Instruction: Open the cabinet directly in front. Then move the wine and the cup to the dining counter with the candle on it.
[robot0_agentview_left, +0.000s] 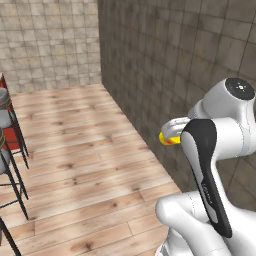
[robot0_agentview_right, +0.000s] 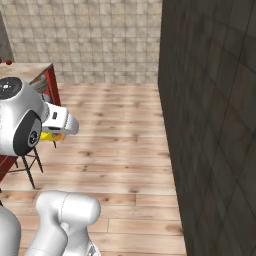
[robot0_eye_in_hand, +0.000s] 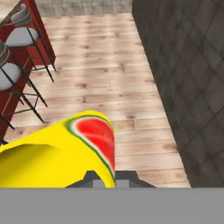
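- Gripper (robot0_eye_in_hand: 105, 175) status: my jaws are pressed against the cup (robot0_eye_in_hand: 74, 146), which fills the lower half of the hand view, watermelon mark facing up; a yellow sliver of it also shows beside my wrist in the left base view.
- Location: I carry the cup in mid-air above the plank floor (robot0_agentview_left: 90, 150), with the dark tiled wall (robot0_agentview_left: 175, 65) near on my right side.
- Destination: the dining counter (robot0_agentview_right: 30, 70) lies ahead to my left, grey stools (robot0_eye_in_hand: 19, 37) lined along its red base. The candle and the wine cannot be made out.
- Risk, slip: the contact looks shallow, near the cup's edge; a sharp swing could shake it loose.
- Risk, collision: an elbow sweep toward the wall, or a low approach catching a stool, could knock the cup away.
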